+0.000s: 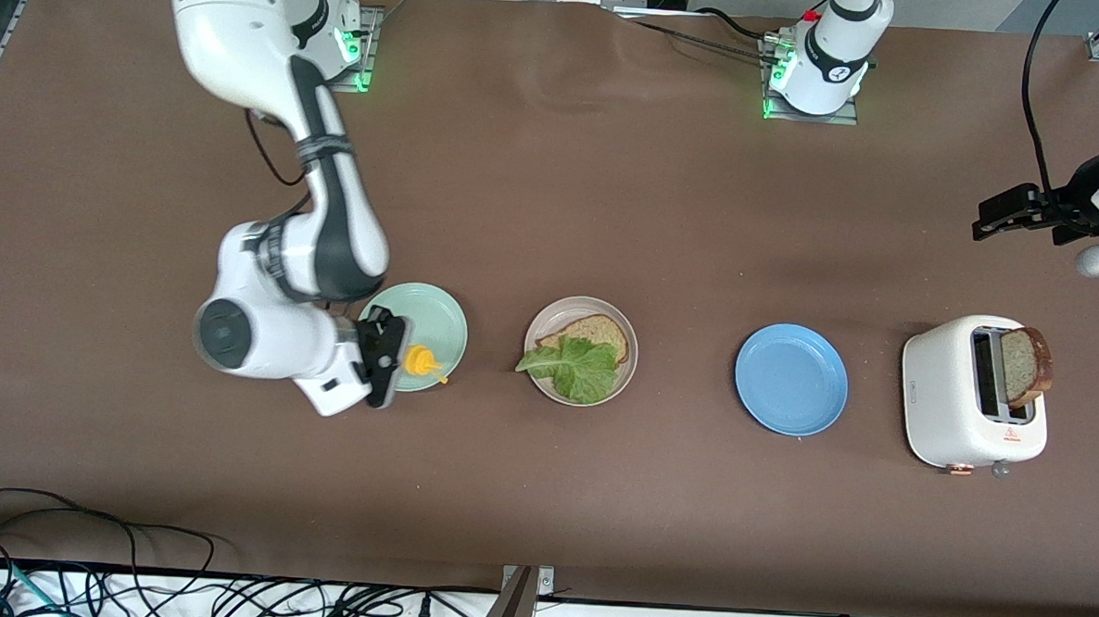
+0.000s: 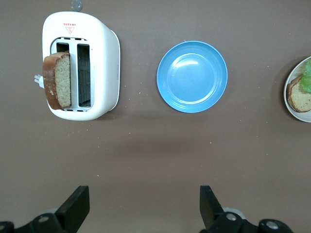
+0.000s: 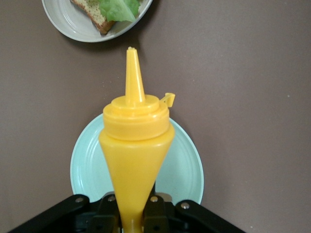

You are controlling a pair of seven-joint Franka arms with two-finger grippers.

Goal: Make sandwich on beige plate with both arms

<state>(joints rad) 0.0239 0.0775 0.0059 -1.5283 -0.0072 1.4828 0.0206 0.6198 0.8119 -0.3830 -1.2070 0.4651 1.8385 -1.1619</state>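
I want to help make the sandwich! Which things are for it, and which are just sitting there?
For the sandwich:
- round beige plate
- brown bread slice
- ruffled green lettuce leaf
- brown bread slice in white toaster
- yellow squeeze bottle in right pincer

Just sitting:
- blue plate
- mint-green plate

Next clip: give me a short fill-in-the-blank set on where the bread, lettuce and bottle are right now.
1. The right gripper, over the mint-green plate, is shut on a ____ squeeze bottle.
2. On the beige plate, the lettuce leaf lies on one slice of ____.
3. The second bread slice stands in the ____.
4. The left gripper, over bare table, is ____.

Missing words: yellow; bread; toaster; open
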